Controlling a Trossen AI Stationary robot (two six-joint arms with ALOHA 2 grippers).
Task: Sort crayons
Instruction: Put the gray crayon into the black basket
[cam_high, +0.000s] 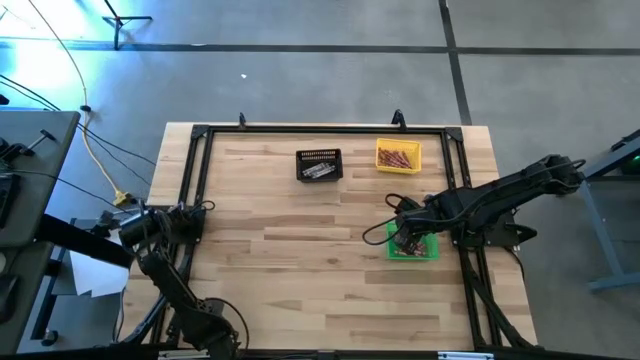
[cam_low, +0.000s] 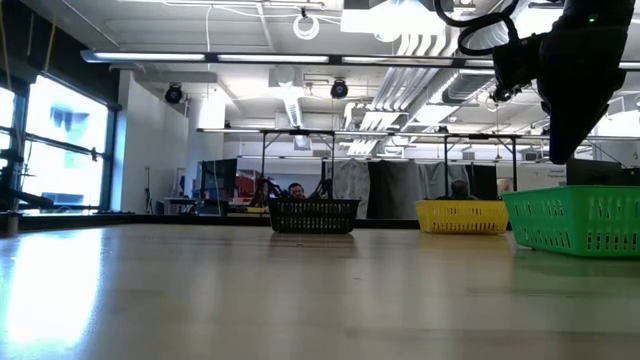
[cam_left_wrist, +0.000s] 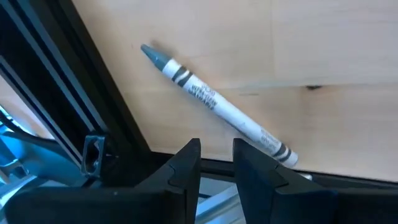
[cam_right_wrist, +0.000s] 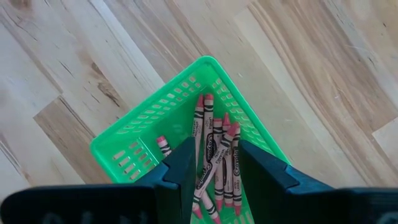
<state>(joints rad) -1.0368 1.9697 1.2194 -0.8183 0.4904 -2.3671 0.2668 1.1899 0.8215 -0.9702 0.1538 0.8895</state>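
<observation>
The right gripper (cam_right_wrist: 211, 163) hangs directly over the green bin (cam_high: 413, 245), its two fingers a little apart with nothing between them; below it, inside that bin, lies a loose heap of reddish-pink crayons (cam_right_wrist: 217, 158), one more of them apart in a corner of the bin. The green bin sits on the wooden desk (cam_high: 300, 270) near its right-hand frame rail; just behind it, toward the far edge, stands the yellow bin (cam_high: 398, 157) with orange-brown crayons (cam_high: 398, 156) in it; to the left of the yellow bin, well apart from the green one, is the black bin (cam_high: 319, 165) holding a few pale sticks too small to tell clearly. From desk height the three bins line up black (cam_low: 314, 215), yellow (cam_low: 462, 216), green (cam_low: 575, 220), with the right arm dark above the green one. Far from the green bin, at the desk's left edge, the left gripper (cam_left_wrist: 216, 163) is poised low by the black frame rail (cam_left_wrist: 93, 93), fingers slightly parted and empty; a single grey crayon (cam_left_wrist: 217, 104) lies flat on the wood just ahead of its fingertips, not touching them.
</observation>
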